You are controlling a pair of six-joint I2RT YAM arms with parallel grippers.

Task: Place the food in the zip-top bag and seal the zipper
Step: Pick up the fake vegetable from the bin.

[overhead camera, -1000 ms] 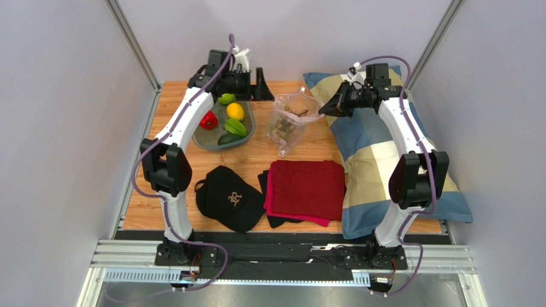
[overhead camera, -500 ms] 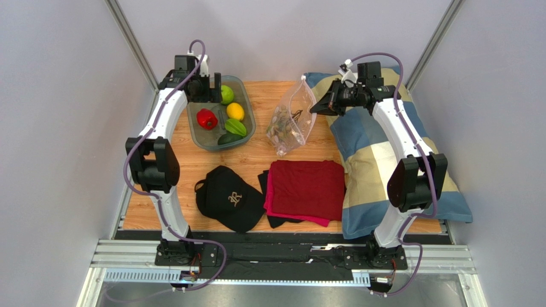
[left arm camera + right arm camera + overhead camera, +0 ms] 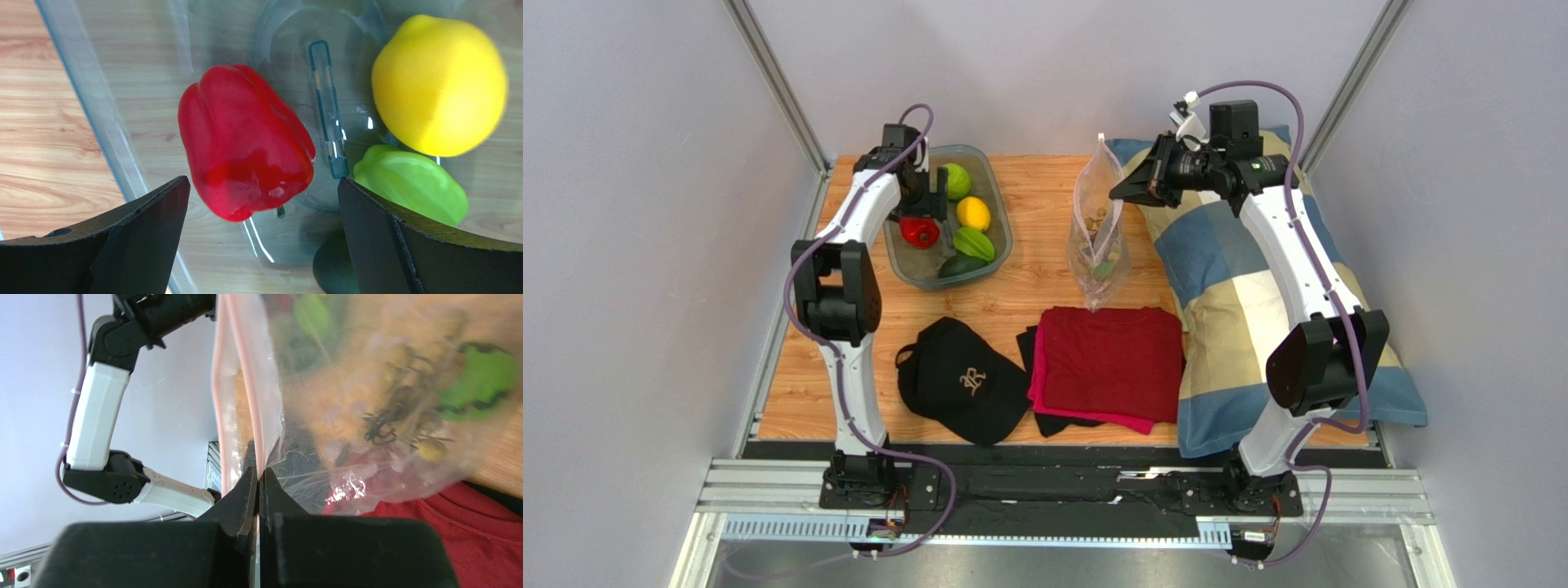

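- We see the left claw [image 3: 263, 202] spread wide over the red pepper [image 3: 245, 141], which lies in the tray [image 3: 104, 110] near the lemon [image 3: 439, 82].
- We note the right claw [image 3: 258, 478] pinching the bag [image 3: 344, 349] at its zipper [image 3: 242, 373]. The bag hangs upright with the grape bunch [image 3: 399, 410] inside.

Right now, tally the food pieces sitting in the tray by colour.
Red: 1, the red pepper
Yellow: 1, the lemon
Green: 3, the apple, star fruit and dark green piece
Total in the tray: 5
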